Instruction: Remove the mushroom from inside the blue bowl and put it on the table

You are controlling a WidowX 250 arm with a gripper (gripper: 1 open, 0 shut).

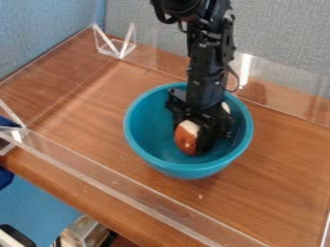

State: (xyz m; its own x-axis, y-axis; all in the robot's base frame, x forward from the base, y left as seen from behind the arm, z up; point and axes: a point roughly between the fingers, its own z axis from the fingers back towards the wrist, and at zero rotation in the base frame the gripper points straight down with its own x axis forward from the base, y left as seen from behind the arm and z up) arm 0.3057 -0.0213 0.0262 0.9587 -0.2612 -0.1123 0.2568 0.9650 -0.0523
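Note:
The teal-blue bowl point(154, 145) sits on the wood-grain table point(77, 92) near its middle. Inside the bowl lies the mushroom point(191, 138), its reddish-brown cap toward the camera and its cream stem behind. My black gripper point(194, 127) reaches straight down into the bowl. Its fingers stand on either side of the mushroom and are shut on it. The mushroom still rests low inside the bowl.
Low clear acrylic walls point(116, 207) edge the table at the front, and another clear wall point(277, 82) runs along the back right. A small clear triangular stand point(114, 43) sits at the back left corner. A blue wall rises behind.

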